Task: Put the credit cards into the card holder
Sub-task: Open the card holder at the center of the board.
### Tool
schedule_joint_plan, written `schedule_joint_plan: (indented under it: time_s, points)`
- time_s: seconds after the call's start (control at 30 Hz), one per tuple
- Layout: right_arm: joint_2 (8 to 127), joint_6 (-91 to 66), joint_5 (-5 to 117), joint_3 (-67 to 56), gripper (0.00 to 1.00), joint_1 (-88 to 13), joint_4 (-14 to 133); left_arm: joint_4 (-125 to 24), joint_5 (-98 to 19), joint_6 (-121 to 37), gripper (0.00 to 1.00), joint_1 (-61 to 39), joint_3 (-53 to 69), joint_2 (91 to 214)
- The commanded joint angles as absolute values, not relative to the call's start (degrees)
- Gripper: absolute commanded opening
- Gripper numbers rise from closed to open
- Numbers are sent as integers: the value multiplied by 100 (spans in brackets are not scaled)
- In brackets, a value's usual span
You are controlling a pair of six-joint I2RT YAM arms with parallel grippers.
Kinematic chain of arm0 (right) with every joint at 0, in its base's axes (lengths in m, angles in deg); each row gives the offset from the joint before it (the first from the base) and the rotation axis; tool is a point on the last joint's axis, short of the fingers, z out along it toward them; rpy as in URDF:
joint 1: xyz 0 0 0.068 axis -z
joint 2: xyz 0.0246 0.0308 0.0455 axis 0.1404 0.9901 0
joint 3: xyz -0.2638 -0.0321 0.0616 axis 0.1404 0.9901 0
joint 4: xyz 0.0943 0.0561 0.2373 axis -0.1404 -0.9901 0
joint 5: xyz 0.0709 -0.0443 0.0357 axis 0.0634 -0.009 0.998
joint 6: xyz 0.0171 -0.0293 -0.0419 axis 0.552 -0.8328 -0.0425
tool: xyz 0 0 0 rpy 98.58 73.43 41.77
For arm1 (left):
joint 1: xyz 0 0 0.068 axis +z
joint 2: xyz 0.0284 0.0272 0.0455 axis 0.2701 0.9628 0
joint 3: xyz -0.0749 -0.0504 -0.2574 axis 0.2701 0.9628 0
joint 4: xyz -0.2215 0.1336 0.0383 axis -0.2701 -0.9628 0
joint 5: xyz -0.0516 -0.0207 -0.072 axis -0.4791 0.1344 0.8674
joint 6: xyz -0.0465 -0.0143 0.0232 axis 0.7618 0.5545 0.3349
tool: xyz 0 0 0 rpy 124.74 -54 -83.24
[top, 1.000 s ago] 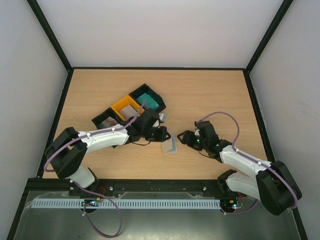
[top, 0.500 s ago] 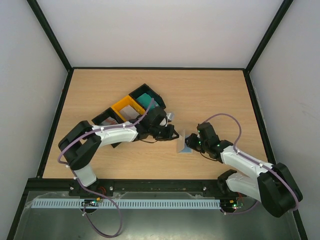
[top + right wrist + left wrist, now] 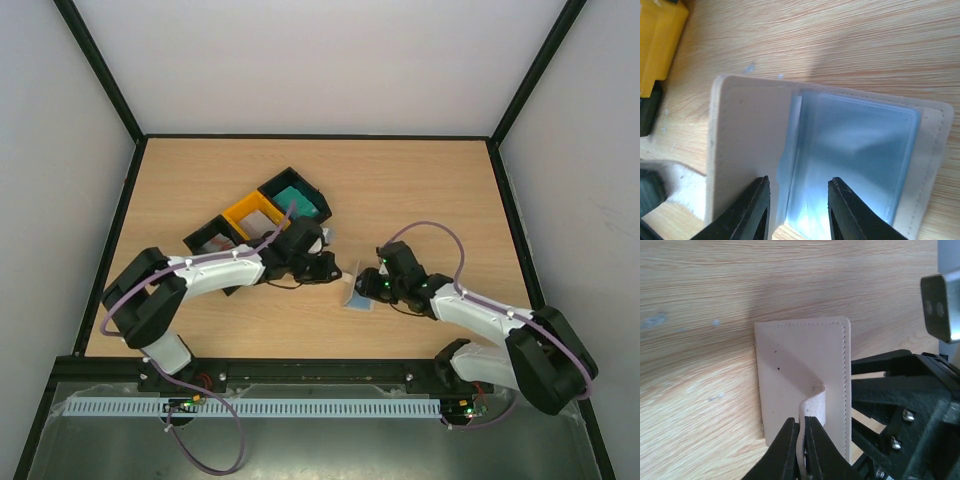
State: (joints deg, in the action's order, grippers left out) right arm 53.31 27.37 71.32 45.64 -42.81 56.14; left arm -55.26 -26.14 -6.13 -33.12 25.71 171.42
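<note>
The card holder (image 3: pixel 357 297) lies half open on the table between the two grippers. Its beige outside (image 3: pixel 800 370) fills the left wrist view, where my left gripper (image 3: pixel 800 421) is shut on its curled beige strap (image 3: pixel 815 402). My right gripper (image 3: pixel 800 197) is open, its fingertips hovering over the raised beige flap (image 3: pixel 747 145) and the blue-grey card slot (image 3: pixel 860 150). The credit cards sit in trays: teal (image 3: pixel 294 200), pale whitish (image 3: pixel 258 217), red-and-white (image 3: pixel 214 241). From above, my left gripper (image 3: pixel 328 267) and right gripper (image 3: pixel 370 286) flank the holder.
A row of trays, black (image 3: pixel 303 187), yellow (image 3: pixel 240 210) and black (image 3: pixel 197 240), runs diagonally behind the left arm. The yellow tray's corner (image 3: pixel 657 40) shows at the top left of the right wrist view. The black right gripper body (image 3: pixel 910 410) stands close beside the holder.
The right gripper has come in from the right onto the card holder. The left gripper pulled the holder rightward, then slightly back left. The holder's flap now stands raised.
</note>
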Motion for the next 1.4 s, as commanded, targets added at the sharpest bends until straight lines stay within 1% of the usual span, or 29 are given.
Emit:
schedule_joint_plan:
  time_s: [0.0, 0.2, 0.37, 0.5, 0.6, 0.67, 0.77, 0.93, 1.03, 1.23, 1.37]
  points:
    - [5620, 2741, 6988, 4206, 33, -4648, 5864, -6005, -2974, -751, 7, -3223, 2824, 16885]
    - [6242, 2796, 6562, 3802, 33, -5067, 5870, -6105, -3220, -686, 17, -3176, 3142, 16601]
    - [6607, 2849, 6423, 3427, 35, -5395, 5947, -6136, -3332, -625, 18, -3065, 3415, 16394]
    - [7008, 2869, 6327, 3229, 38, -5572, 5947, -6302, -3582, -611, 29, -2956, 3552, 16165]
    - [7286, 2869, 6250, 3064, 38, -5680, 5926, -6518, -3799, -628, 37, -2903, 3563, 15932]
    - [7470, 2840, 6192, 2907, 38, -5781, 5872, -6657, -3883, -616, 40, -2889, 3560, 15729]
    - [7639, 2812, 6089, 2678, 41, -5906, 5774, -6779, -3968, -571, 42, -2878, 3569, 15412]
    - [7895, 2877, 6010, 2542, 42, -5949, 5654, -6761, -3958, -481, 42, -2871, 3595, 15013]
    - [7945, 2952, 5939, 2568, 41, -5951, 5598, -6431, -3712, -479, 41, -2871, 3714, 14947]
    - [7883, 3110, 5775, 2693, 41, -5956, 5596, -5836, -3369, -495, 25, -2864, 3907, 15386]
    - [7856, 3204, 5737, 2793, 41, -5951, 5627, -5582, -3260, -562, 22, -2863, 3920, 15989]
